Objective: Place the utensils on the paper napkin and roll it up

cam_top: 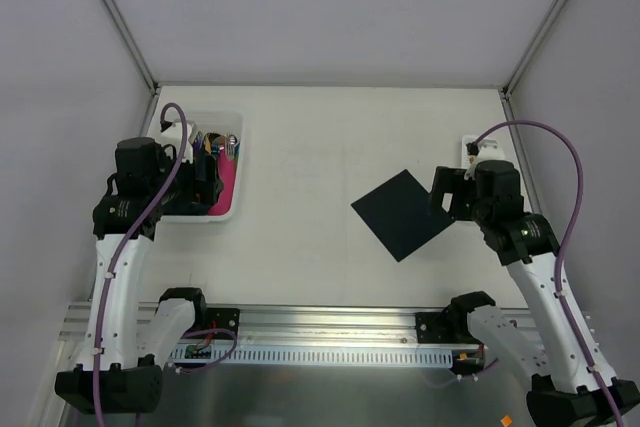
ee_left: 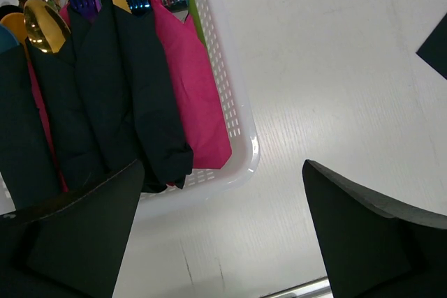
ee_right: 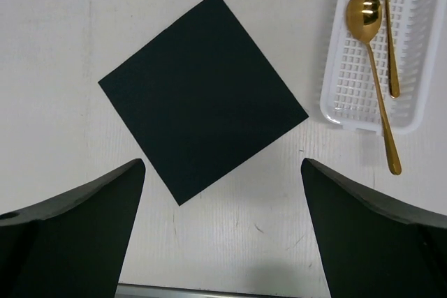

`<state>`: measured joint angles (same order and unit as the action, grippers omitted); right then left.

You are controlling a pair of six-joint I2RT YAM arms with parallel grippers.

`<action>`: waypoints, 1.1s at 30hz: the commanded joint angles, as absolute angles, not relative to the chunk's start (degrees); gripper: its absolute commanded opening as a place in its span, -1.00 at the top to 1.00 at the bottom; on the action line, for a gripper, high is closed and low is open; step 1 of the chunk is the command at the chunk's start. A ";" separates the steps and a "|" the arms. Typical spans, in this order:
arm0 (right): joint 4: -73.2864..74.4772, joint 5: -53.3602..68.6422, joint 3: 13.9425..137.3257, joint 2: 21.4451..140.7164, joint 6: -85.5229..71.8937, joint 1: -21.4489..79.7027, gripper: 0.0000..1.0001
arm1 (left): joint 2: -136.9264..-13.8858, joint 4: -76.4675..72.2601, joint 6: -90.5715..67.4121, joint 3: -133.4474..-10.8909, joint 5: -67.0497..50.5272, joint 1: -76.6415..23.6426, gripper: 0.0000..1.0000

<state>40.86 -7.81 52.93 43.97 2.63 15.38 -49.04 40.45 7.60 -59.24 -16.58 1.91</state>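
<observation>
Dark paper napkin (cam_top: 403, 213) flat on the tabletop (cam_top: 300, 147), centre right of the top view, two gold utensils (ee_right: 378, 82) lying in a white tray (ee_right: 419, 40) at upper right of right wrist view, right jaws released above napkin, left jaws released over white bin (cam_top: 230, 119) at left

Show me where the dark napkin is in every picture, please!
Top external: the paper napkin lies flat, right of centre.
Left wrist: only one corner peeks in at the right edge.
Right wrist: it fills the middle.
Shared landmark: the metal rail, at the bottom of each view.
</observation>
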 commanded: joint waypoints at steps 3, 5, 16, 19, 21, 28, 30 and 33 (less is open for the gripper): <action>39.73 -2.91 54.50 49.02 5.09 15.73 -0.98 | -50.88 41.48 9.05 -64.15 -22.31 1.93 -0.97; 39.20 -0.80 54.32 51.40 4.92 16.52 -0.98 | -52.99 42.27 8.62 -65.47 -23.55 1.93 -0.98; 35.43 -7.99 53.62 70.91 5.27 22.40 -0.82 | -58.09 42.45 6.15 -69.96 -27.60 1.93 -0.97; 34.89 -10.62 54.66 77.41 4.75 23.72 -0.71 | -59.50 42.45 5.80 -70.14 -28.12 1.93 -0.98; 33.40 -10.99 55.37 81.64 4.13 24.08 -0.61 | -60.20 42.54 5.71 -70.22 -28.04 1.93 -0.97; 27.87 -11.77 55.99 91.57 2.55 25.49 -0.50 | -60.29 42.54 6.41 -70.31 -27.34 1.93 -0.97; 26.11 -12.30 55.81 92.81 2.20 25.75 -0.50 | -60.03 42.54 6.76 -70.31 -26.98 1.93 -0.97; 24.44 -12.04 55.90 95.44 1.58 25.75 -0.49 | -59.59 42.54 7.29 -70.14 -26.37 2.02 -0.97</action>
<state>28.45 -10.13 53.95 93.36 3.14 25.43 -60.82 42.52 6.66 -68.25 -26.52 1.91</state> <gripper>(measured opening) 0.746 0.988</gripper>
